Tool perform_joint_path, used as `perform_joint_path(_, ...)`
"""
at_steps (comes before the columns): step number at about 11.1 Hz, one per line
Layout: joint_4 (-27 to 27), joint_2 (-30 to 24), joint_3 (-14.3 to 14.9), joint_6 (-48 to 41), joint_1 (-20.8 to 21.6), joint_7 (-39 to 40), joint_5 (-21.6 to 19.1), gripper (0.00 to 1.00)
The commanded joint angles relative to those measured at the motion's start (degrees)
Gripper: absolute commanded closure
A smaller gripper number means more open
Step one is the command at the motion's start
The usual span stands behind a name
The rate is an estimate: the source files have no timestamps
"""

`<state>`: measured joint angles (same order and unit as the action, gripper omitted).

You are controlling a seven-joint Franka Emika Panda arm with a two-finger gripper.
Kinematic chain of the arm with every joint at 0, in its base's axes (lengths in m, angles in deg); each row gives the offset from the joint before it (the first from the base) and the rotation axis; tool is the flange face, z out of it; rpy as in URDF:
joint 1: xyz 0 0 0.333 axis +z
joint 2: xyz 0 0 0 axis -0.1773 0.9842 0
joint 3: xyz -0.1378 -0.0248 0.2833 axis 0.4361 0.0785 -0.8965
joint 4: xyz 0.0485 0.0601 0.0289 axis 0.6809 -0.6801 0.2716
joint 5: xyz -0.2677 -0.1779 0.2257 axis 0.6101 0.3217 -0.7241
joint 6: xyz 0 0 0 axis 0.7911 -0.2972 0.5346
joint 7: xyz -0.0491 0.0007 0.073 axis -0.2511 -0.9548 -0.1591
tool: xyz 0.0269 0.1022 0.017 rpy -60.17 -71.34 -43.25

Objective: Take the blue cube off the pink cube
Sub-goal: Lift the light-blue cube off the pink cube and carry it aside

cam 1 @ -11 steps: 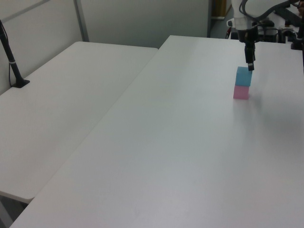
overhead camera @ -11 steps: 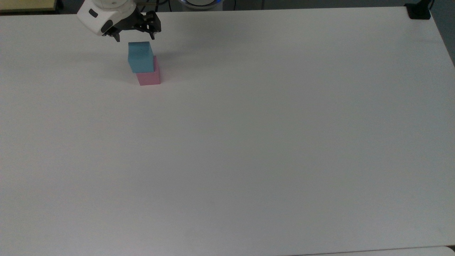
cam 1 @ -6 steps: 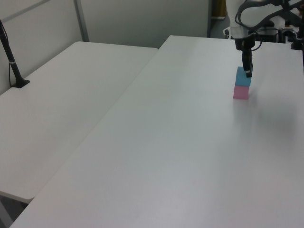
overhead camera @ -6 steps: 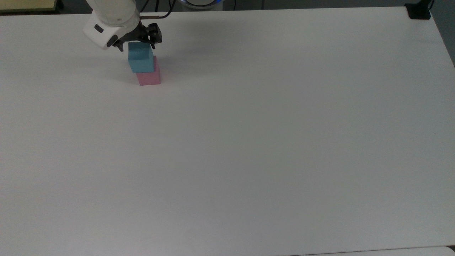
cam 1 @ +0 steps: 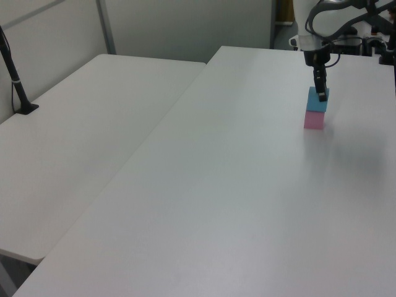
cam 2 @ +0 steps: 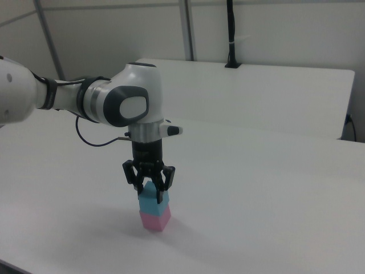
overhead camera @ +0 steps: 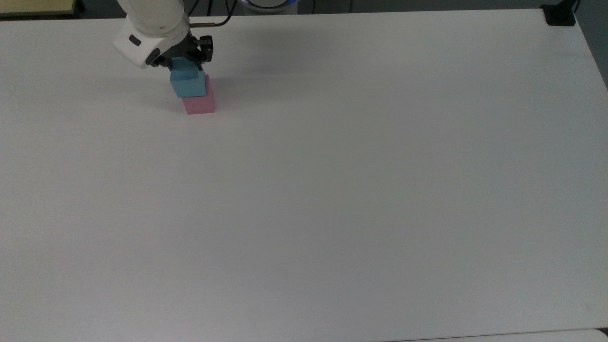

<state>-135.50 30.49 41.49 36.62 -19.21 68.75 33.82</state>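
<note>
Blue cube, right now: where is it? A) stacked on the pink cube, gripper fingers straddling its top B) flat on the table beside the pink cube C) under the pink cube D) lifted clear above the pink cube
A: the blue cube sits directly on the pink cube, with the gripper lowered around its upper part.

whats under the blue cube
The pink cube sits directly under the blue cube, which rests on it, and both stand on the white table. The pink cube's top face is covered by the blue cube, so it cannot be seen.

A lab: bare white tables [cam 1: 185, 185], partition walls [cam 2: 274, 28].
</note>
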Motion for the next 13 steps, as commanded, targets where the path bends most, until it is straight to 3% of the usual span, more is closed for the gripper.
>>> perform_joint_path(1, -0.22, -2.43, 0.53, -3.58, -0.92, 6.17, 0.48, 0.64)
perform_joint_path(8, -0.74, -2.61, 0.71, -0.81, -18.48, 22.88, 1.36, 0.64)
perform_joint_path(13, -3.81, 1.86, 0.71, 12.36, -20.44, 23.61, 1.36, 0.64)
